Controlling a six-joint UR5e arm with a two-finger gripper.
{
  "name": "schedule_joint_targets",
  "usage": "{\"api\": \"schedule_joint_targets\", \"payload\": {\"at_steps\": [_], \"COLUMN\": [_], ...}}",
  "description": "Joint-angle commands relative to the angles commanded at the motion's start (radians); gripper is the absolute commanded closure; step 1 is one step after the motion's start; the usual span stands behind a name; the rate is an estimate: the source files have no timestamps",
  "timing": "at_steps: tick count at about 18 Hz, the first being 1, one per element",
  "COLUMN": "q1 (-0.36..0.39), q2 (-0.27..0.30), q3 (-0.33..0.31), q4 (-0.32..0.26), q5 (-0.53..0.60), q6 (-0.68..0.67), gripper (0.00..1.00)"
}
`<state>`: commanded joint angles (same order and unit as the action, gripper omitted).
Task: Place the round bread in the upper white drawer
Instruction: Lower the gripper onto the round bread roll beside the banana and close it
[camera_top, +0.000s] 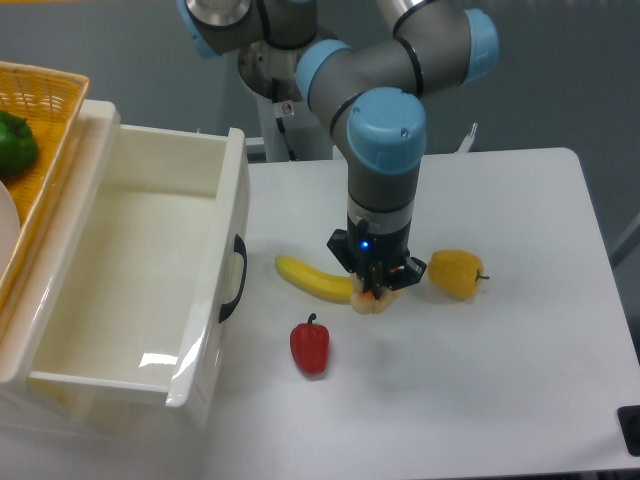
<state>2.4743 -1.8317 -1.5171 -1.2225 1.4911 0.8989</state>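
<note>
— Camera, fixed view: what do you have?

— I see the hand pointing straight down over the white table, its fingers clamped on the round bread. Only the lower edge of the bun shows below the fingertips. I cannot tell whether it touches the table or hangs above it.

— What sits around it?

— A banana lies just left of the bun, its right end close to the hand. A yellow pepper sits just to the right. A red pepper stands nearer to me, to the left of and below the bun, apart from it.

— And the drawer?

— I see the upper white drawer pulled open at the left, well apart from the bun, black handle facing the table. Behind it a wicker basket holds a green pepper.
</note>
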Motion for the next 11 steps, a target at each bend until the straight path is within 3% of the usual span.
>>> {"api": "schedule_joint_targets", "payload": {"at_steps": [5,11], "q1": [-0.003,-0.005], "q2": [0.019,0.084], "q3": [0.009,0.006], "q4": [0.0,-0.003], "q5": [-0.066,-0.152], "q6": [-0.124,-0.271], "gripper": [0.95,0.94]}}
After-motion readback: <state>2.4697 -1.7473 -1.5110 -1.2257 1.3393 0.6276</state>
